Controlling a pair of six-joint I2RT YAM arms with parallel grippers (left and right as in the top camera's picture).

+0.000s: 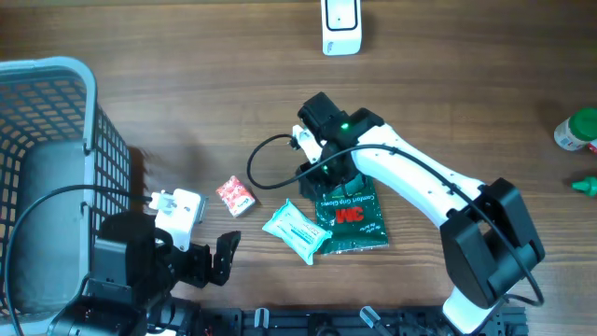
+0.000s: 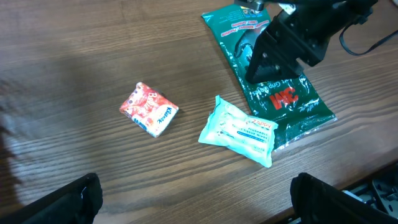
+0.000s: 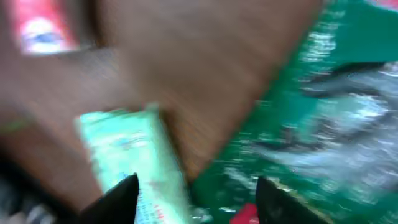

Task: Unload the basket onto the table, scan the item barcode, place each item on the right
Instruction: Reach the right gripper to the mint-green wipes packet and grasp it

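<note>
Found green 3M pack point(image 1: 353, 219) flat on counter point(image 1: 187, 112), long axis near-to-far, slightly slanted, printed top pointing toward me. Saw far end beneath right pincer point(image 1: 326, 179), seemingly apart, view blurred. Saw left pincer point(image 2: 196, 193) wide apart, well clear.

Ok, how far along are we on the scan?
Done: nothing yet; the green packet, wipes and tissues all lie on the table. In hand: the right gripper is down over the green packet; blur hides any grip. Still to do: lift it and show its barcode to the scanner.
</note>
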